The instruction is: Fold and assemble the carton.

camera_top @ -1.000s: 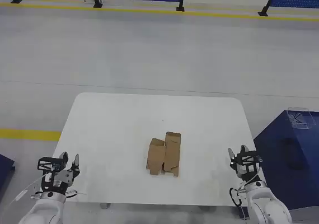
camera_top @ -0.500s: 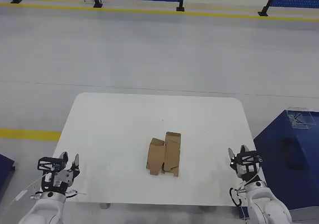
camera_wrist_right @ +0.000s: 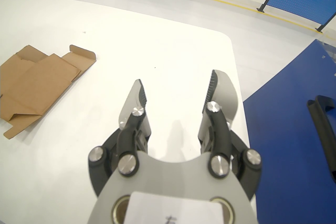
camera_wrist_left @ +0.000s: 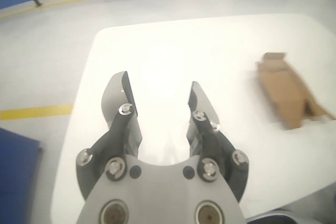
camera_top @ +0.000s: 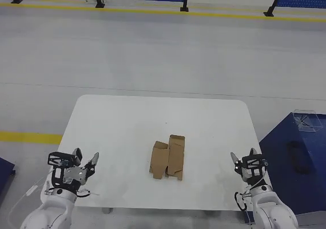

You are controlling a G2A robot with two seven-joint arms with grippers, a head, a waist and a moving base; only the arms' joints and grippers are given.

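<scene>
The flattened brown carton point(camera_top: 167, 157) point(camera_wrist_left: 286, 93) point(camera_wrist_right: 39, 86) lies unfolded on the white bench point(camera_top: 123, 126) point(camera_wrist_left: 170, 51) point(camera_wrist_right: 157, 46), a little toward 5 o'clock from its middle, long side running 12 to 6. The left jaws are spread and hold nothing, over the bench's 8 o'clock corner, well apart from the carton. The right jaws are likewise spread and bare, at the 4 o'clock edge. A blue box point(camera_top: 306, 160) point(camera_wrist_right: 288, 117) stands just beside the bench at 3 o'clock.
</scene>
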